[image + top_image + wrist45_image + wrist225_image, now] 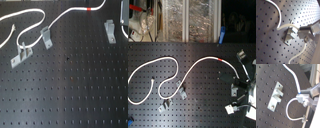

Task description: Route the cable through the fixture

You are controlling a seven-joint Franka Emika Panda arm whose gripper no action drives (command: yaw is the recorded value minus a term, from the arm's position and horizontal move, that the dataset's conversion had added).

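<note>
- The cable (175, 67), a thin white cord with 1 red band (224, 59), is seen lying in loops on the black tabletop (203, 95) in both exterior views.
- In the second wrist view, the cable (296, 79) is pinched by the jaws of the gripper (301, 97), and a loose loop hangs past them.
- In the first wrist view, the cable (284, 27) is seen at the jaws, clear of the metal fixture (290, 35) at the left.
- In the first exterior view, 3 fixtures are seen: 1 (21, 54) at the first exterior view's left, 1 (46, 36) near it, and 1 (109, 30) well apart at the first exterior view's right.
- The step in hand is judged to be the threading of the cable into a fixture slot.
- For the next move, the cable should be pressed gently down into the slot, and the pinch kept firm.
</note>
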